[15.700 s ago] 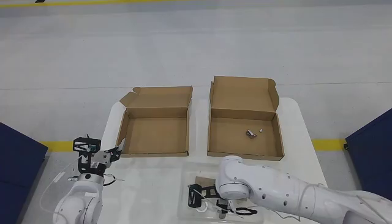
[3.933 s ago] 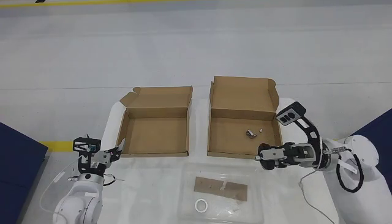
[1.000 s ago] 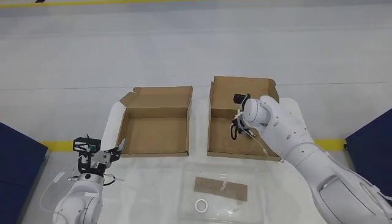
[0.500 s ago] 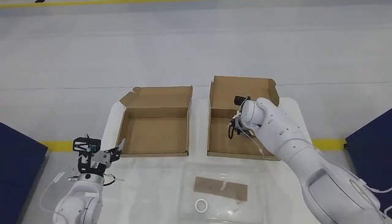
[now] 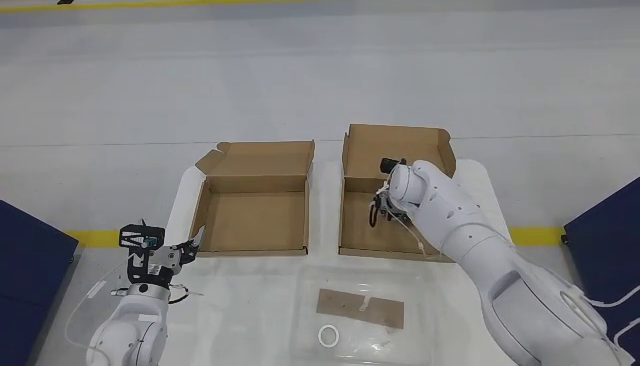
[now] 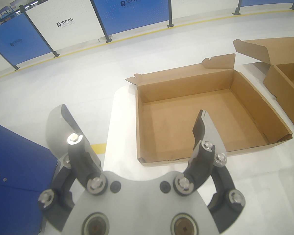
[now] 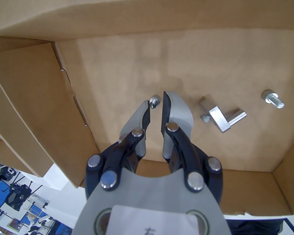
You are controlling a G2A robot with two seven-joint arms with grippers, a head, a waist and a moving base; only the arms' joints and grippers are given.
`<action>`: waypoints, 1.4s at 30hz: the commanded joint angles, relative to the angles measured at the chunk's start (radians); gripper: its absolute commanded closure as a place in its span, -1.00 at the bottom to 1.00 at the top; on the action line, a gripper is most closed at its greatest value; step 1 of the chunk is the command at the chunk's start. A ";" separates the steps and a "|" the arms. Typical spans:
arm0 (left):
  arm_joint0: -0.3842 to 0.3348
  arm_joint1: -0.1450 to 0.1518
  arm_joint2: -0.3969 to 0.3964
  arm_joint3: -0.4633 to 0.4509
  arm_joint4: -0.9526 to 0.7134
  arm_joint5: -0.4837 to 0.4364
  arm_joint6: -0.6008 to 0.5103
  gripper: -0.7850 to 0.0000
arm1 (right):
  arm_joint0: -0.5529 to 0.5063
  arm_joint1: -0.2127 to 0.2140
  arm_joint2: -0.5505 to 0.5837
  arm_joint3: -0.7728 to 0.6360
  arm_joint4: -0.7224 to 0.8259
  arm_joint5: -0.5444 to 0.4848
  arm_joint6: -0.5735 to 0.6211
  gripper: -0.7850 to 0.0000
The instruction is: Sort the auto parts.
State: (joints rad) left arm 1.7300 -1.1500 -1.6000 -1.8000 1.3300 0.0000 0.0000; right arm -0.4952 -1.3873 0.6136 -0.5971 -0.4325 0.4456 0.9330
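Right gripper (image 7: 156,99) hangs inside the right cardboard box (image 7: 112,57), jaws set to a narrow gap. Small bolt (image 7: 154,100) lies at the fingertips, close to one finger; whether they touch cannot be told. Metal bracket (image 7: 220,117) rests on the box floor just beside the gripper, and a second bolt (image 7: 272,98) lies farther along. Left gripper (image 6: 133,111) hovers over the table (image 5: 240,296) near the empty left box (image 6: 210,113), jaws wide and holding nothing. Clear tray (image 5: 305,341) at the table's front holds a white ring (image 5: 328,336) and a cardboard piece (image 5: 360,306).
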 commanded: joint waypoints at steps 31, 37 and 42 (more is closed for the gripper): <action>0.000 0.000 0.000 0.000 0.000 0.000 0.000 -1.00 | -0.423 0.265 0.677 -0.782 0.215 -0.334 0.402 -1.00; 0.000 0.000 0.000 0.000 0.000 0.000 0.000 -1.00 | -0.556 0.303 0.843 -0.874 0.420 -0.454 0.578 -1.00; 0.000 0.000 0.000 0.000 0.000 0.000 0.000 -1.00 | -0.639 0.334 0.876 -0.896 0.625 -0.550 0.603 -1.00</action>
State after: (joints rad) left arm 1.7300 -1.1500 -1.6000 -1.8000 1.3300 0.0000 0.0000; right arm -1.1183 -1.0611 1.4883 -1.4875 0.1472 -0.0857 1.5377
